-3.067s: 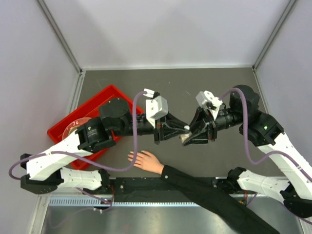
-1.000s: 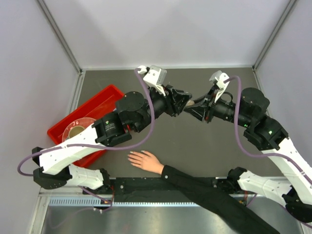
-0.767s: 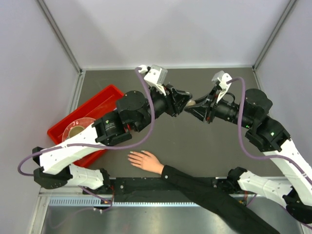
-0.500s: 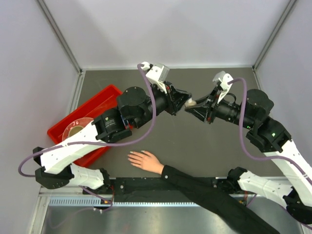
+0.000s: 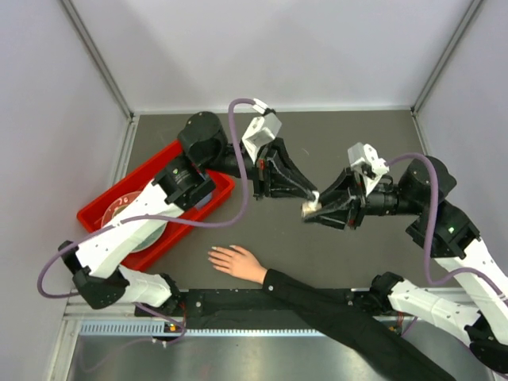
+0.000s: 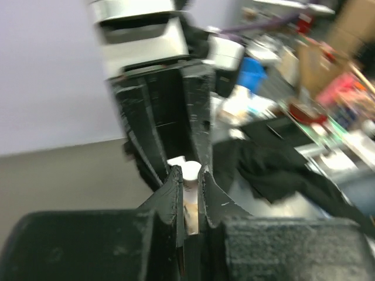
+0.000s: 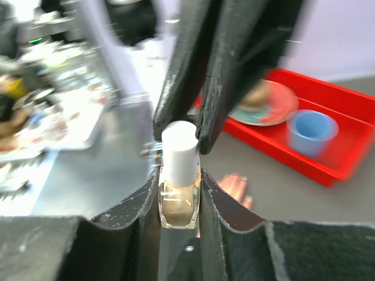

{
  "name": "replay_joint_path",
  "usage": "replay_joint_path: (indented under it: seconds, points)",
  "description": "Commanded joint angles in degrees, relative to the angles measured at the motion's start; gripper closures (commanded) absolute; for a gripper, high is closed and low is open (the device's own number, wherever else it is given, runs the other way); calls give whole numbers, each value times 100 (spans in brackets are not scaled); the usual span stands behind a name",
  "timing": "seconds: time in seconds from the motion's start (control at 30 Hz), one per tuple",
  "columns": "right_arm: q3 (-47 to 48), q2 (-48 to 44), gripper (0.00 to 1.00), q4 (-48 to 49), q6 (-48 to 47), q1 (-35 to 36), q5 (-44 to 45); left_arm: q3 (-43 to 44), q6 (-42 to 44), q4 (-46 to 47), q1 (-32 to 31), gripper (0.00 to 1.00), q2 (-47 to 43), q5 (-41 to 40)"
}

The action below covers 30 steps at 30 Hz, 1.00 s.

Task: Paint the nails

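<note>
- top external: the nails (image 5: 212, 254) tip a flesh-toned hand (image 5: 238, 263) lying flat on the table (image 5: 357, 139) near the front edge, between the arm bases. its black sleeve (image 5: 333, 305) runs off to the right. the nails are too small to say if there's colour on them, but they look bare to me
- the polish bottle (image 7: 179, 206) is up in the air over the middle of the table, well apart from the hand
- right gripper (image 7: 179, 196) is clamped on the glass body, and you can see tan polish between its fingers
- left gripper (image 6: 188, 175) comes in from the opposite side, tips pinched on the white cap (image 7: 179, 151)
- progress: i'd call this the uncapping step. the cap's still on, no brush is out, and nothing looks painted. basically everything's left: open it, bring the brush down to the hand, do each nail
- off to the left there's a red tray (image 7: 351, 155) holding a plate (image 7: 266, 105) and a blue cup (image 7: 309, 132). neither looks involved
</note>
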Motion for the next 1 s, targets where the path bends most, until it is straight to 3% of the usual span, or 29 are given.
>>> replay_joint_path:
  seconds: [0.0, 0.07, 0.13, 0.17, 0.2, 0.23, 0.3, 0.37, 0.47, 0.6, 0.7, 0.8, 0.97]
  points:
    - [202, 344, 100, 1126, 243, 62, -1648, 385, 802, -855, 33, 100, 602, 2674]
    - [246, 309, 100, 794, 42, 53, -1472, 367, 820, -846, 226, 100, 602, 2517]
    - [299, 309, 100, 564, -161, 53, -1244, 315, 951, -1160, 401, 99, 444, 1868]
    - [290, 309, 100, 519, -179, 53, -1164, 332, 1082, -1389, 428, 96, 383, 1491]
    - [273, 300, 100, 441, -205, 62, -998, 367, 1336, -1626, 429, 92, 260, 556]
    - [264, 309, 100, 396, -231, 53, -918, 411, 1356, -1890, 429, 71, 198, 164]
    - [264, 335, 100, 195, -389, 53, -612, 394, 1198, -2006, 429, 54, -73, -714]
    - [316, 379, 100, 28, -504, 53, -461, 280, 962, -2033, 429, 43, -302, -2015]
    - [439, 467, 100, -376, -793, 53, -154, 51, 593, -2050, 394, 35, -768, -2940]
    - [598, 529, 100, -790, -1031, 62, 1099, -264, -127, -1867, 254, 39, -1198, -3968]
    - [677, 582, 100, -870, -979, 53, 1664, -930, -656, -1071, -9, 45, -1506, -4654]
    - [616, 546, 100, -764, -917, 62, 1929, -1136, -657, -732, -352, 46, -1499, -5199]
    - [712, 582, 100, -879, -917, 62, 2009, -767, -517, -592, -661, 48, -1034, -4991]
